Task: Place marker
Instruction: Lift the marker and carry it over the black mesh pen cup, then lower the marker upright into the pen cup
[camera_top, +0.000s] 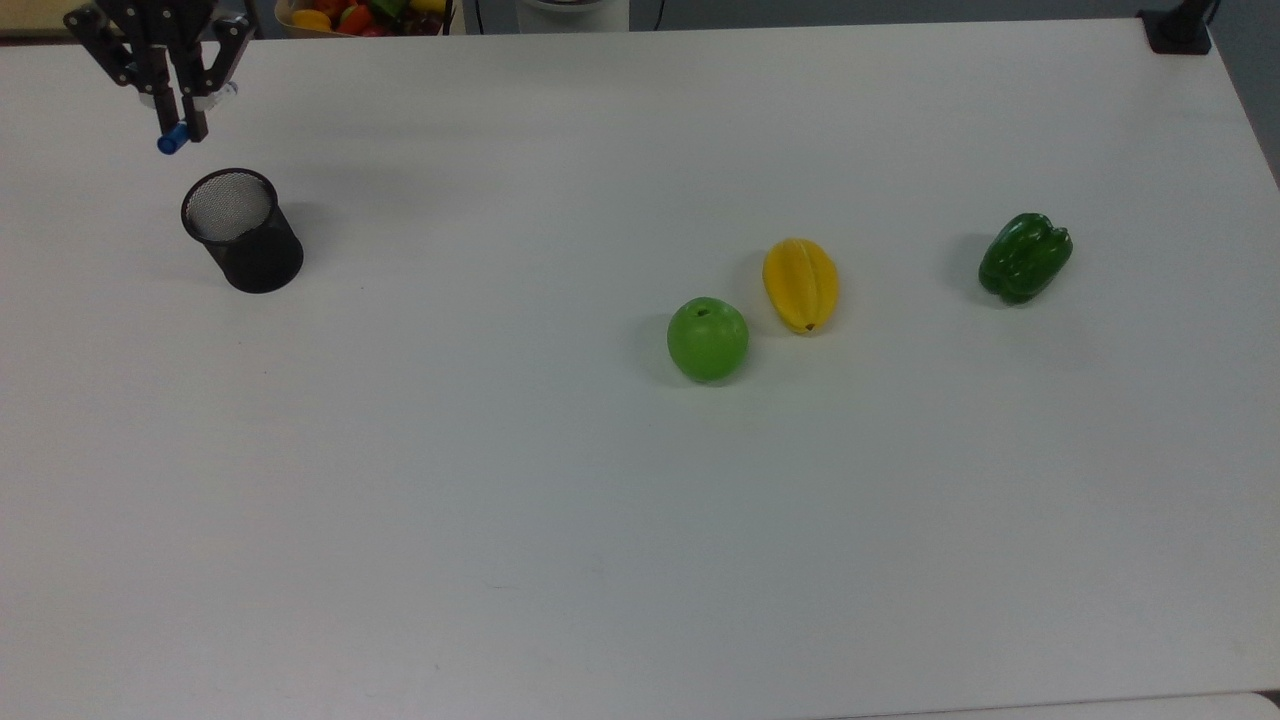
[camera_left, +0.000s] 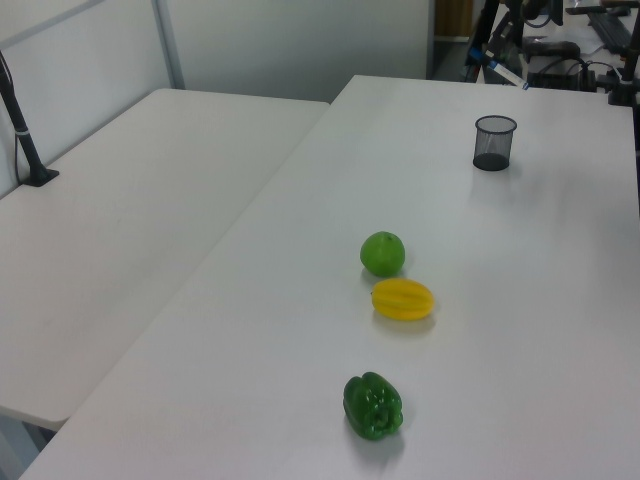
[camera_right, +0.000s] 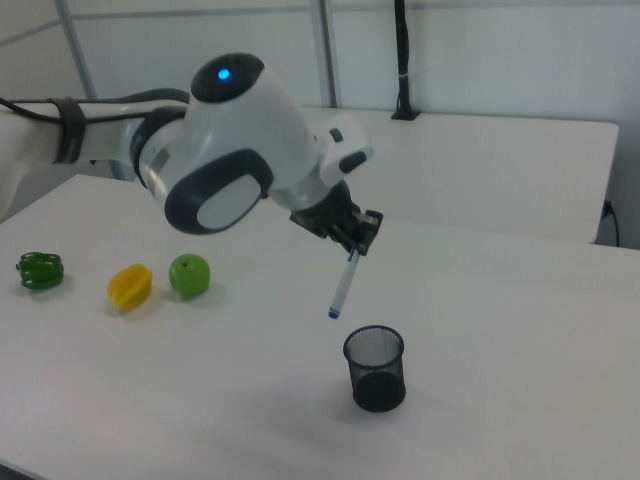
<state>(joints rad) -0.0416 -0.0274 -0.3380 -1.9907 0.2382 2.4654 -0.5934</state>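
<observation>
Now the claw (camera_right: 352, 238), clamped on the marker (camera_right: 343, 283), hangs above and beside the mesh cup (camera_right: 375, 367). Next it likely needs centring over the rim before letting go.

You found no legible text, label, brand, number or sign on any surface in the three views. The marker (camera_right: 342, 286) carried a blue band, but no characters on it could be read.
</observation>
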